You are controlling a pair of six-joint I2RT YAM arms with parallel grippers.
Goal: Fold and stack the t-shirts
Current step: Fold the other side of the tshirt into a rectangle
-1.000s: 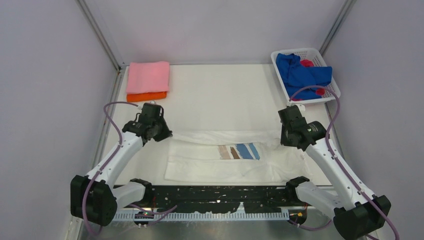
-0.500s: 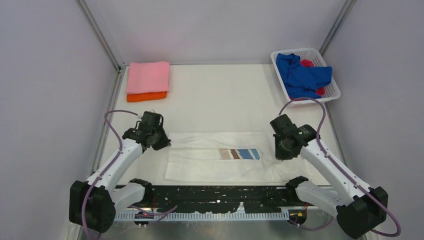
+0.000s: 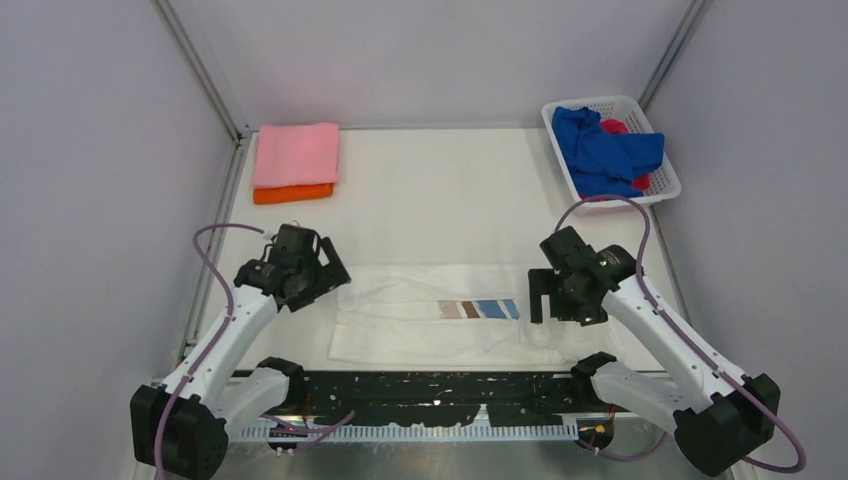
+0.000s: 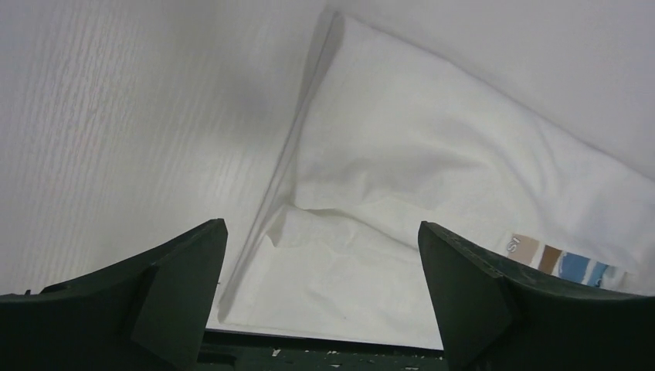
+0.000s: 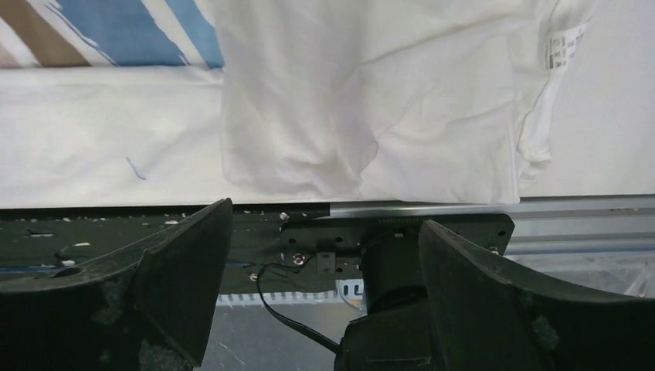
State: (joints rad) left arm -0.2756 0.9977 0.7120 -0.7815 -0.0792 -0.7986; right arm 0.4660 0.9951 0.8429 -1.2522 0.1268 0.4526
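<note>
A white t-shirt (image 3: pixel 420 325) with a blue and brown print (image 3: pixel 480 309) lies folded into a long band near the table's front edge. My left gripper (image 3: pixel 322 288) hovers open over its left end, holding nothing. At the right end my right gripper (image 3: pixel 560 308) is open and empty too. In the left wrist view the white t-shirt (image 4: pixel 402 178) lies below the wide-apart jaws of the left gripper (image 4: pixel 320 294). In the right wrist view the white t-shirt (image 5: pixel 347 100) lies ahead of the right gripper (image 5: pixel 324 270). A folded pink t-shirt (image 3: pixel 296 155) rests on a folded orange one (image 3: pixel 292 193) at the back left.
A white lattice basket (image 3: pixel 600 101) at the back right holds a crumpled blue t-shirt (image 3: pixel 600 150) and a red one (image 3: pixel 615 127). A black strip (image 3: pixel 420 390) runs along the near edge between the arm bases. Grey walls close both sides.
Both grippers carried the white shirt's far edge toward the near side, then opened and let go. The shirt now lies with that edge over part of the print.
</note>
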